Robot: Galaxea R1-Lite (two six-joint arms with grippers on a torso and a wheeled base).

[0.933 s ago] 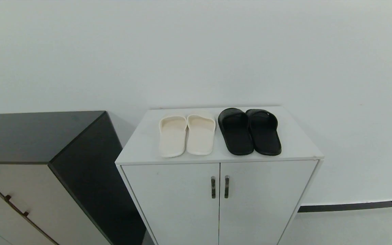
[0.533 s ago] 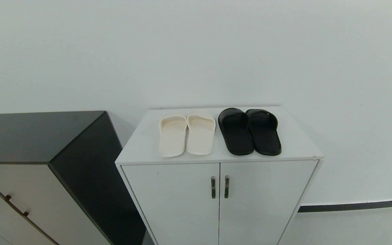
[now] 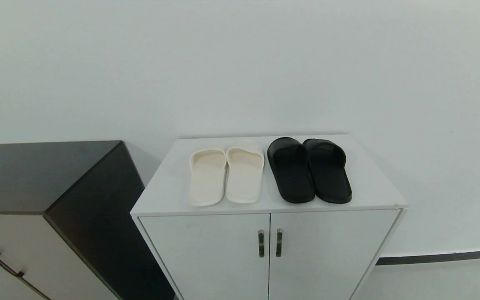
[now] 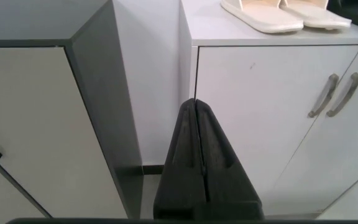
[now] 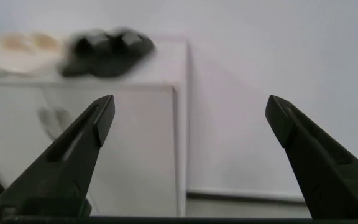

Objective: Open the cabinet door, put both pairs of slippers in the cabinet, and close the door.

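A white two-door cabinet (image 3: 206, 258) stands against the wall with both doors closed and two metal handles (image 3: 269, 242) at the centre seam. On its top lie a cream pair of slippers (image 3: 226, 176) at the left and a black pair of slippers (image 3: 308, 170) at the right. In the left wrist view my left gripper (image 4: 196, 104) is shut with nothing in it, low in front of the cabinet's left door (image 4: 253, 118), and the cream slippers (image 4: 284, 12) lie above. My right gripper (image 5: 191, 112) is wide open, off the cabinet's right side, with the black slippers (image 5: 107, 46) farther off.
A dark-topped cabinet (image 3: 36, 175) with a light front and a drawer handle (image 3: 6, 264) stands close at the left of the white one. A plain wall rises behind. Bare floor (image 3: 440, 279) with a dark skirting strip lies at the right.
The whole head view has shifted: the cabinet and slippers now look lower and slightly larger, so the camera moved. The slippers and doors have not moved.
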